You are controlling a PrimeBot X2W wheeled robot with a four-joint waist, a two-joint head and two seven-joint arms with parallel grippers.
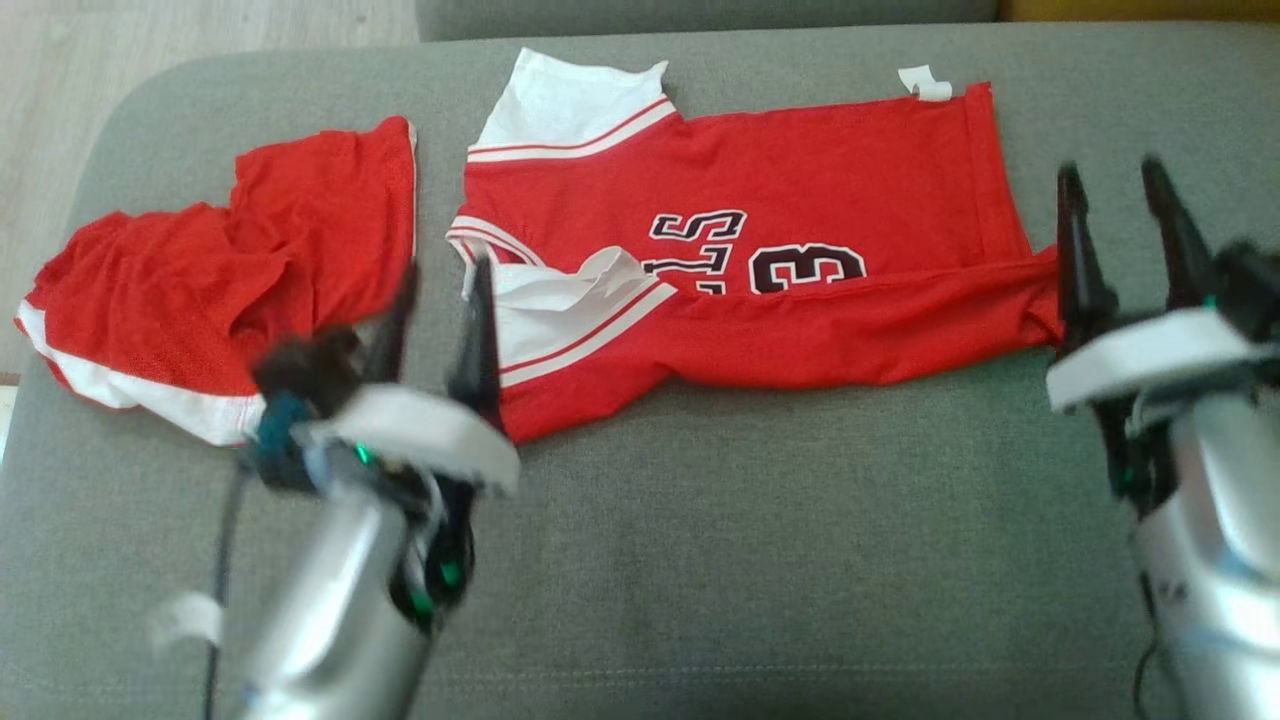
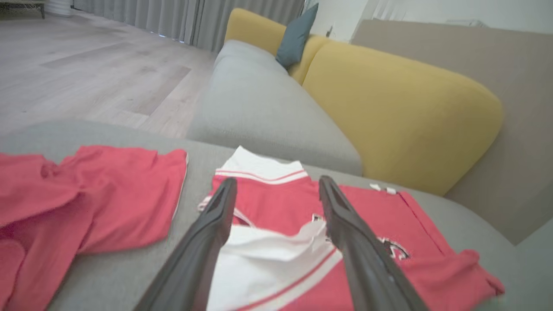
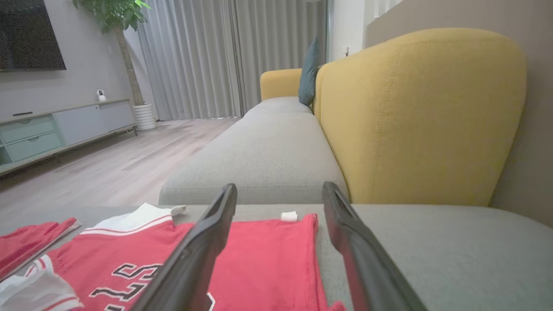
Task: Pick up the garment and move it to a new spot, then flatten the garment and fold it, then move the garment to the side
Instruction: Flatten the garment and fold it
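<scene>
Both grippers stand wide open and hold nothing. Left gripper (image 1: 443, 272) hangs over the near left corner of the jersey (image 1: 760, 190), its two dark fingers straddling the turned-up white panel there; whether the tips touch the cloth I cannot tell. Right gripper (image 1: 1112, 172) is at the jersey's right end, one finger over the red hem and the other over bare cushion.

The jersey lies lengthwise across the far middle of the grey cushion (image 1: 700, 560). Its near long edge is folded over towards the middle, black numerals show on top, and a small white label (image 1: 925, 82) sticks out at its far right corner.

Just beside it, towards the cushion's left edge and apart by a narrow strip of grey, lies a second red garment (image 1: 250, 260), rumpled, with a white band along its near edge. That makes two red garments on the cushion. Nothing lies between either gripper and the jersey.

Beyond the far edge runs another grey seat (image 3: 268, 147) with a yellow backrest (image 3: 414, 116) and one blue-grey pillow (image 3: 309, 73). Pale wood floor (image 1: 150, 40) shows past the left edge, with grey curtains (image 3: 216, 56), one potted plant (image 3: 116, 13) and a low cabinet (image 3: 65, 125) further off.
</scene>
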